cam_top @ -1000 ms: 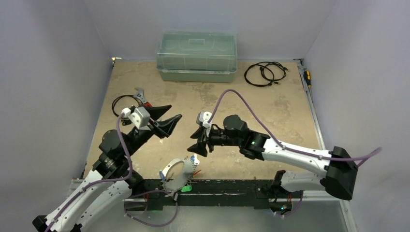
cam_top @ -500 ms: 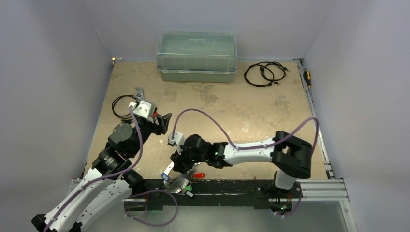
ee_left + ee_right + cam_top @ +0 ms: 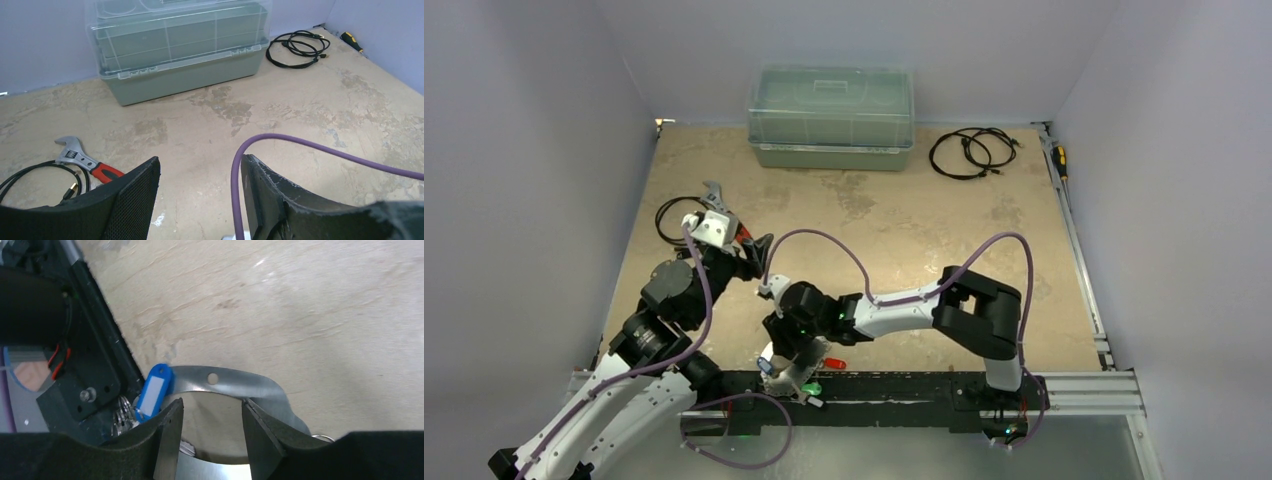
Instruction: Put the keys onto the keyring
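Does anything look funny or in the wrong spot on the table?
Yes, a little. The keyring lies right at the table's near edge, partly over the black rail, with the green-tagged key on the rail. Nothing looks spilled or broken.

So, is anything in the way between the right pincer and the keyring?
Nothing visible. The right pincer hangs open directly over the keyring, whose silvery band shows in the gap between its fingers. A blue-tagged key lies just beside one finger, at the ring's edge, not across the gap.
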Robot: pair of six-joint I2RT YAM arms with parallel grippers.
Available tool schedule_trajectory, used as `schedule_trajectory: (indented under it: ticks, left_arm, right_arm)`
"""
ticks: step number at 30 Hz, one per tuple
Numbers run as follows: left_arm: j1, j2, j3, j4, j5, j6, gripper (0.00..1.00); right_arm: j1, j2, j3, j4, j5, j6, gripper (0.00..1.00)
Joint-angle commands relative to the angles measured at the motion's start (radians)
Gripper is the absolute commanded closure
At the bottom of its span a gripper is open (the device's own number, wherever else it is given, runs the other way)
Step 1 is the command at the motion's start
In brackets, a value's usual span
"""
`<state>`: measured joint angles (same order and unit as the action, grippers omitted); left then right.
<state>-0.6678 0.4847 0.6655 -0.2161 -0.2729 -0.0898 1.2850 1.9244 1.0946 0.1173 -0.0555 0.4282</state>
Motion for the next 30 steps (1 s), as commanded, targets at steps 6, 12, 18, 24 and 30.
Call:
schedule_trajectory:
  ticks: [6,12,18,24,30]
  left_arm:
    - [0.006,-0.022,0.011,0.003,-0.020,0.007,0.40]
    - [0.009,-0.015,0.013,0.000,-0.022,0.020,0.40]
    - [0.013,-0.007,0.009,-0.002,-0.019,0.022,0.40]
    - [0.016,-0.008,0.010,-0.011,-0.029,0.027,0.40]
    - [0.017,-0.014,0.010,-0.018,-0.048,0.033,0.40]
  right_arm:
    - [-0.291,-0.093,-0.150,-0.152,0.119,0.007,0.46]
    - [-0.421,-0.114,-0.125,-0.212,0.208,-0.076,0.45]
    - [-0.454,-0.158,-0.055,-0.231,0.214,-0.147,0.45]
    - [-0.452,-0.227,-0.006,-0.233,0.116,-0.151,0.44]
    - [-0.451,-0.239,-0.063,-0.172,-0.082,-0.138,0.43]
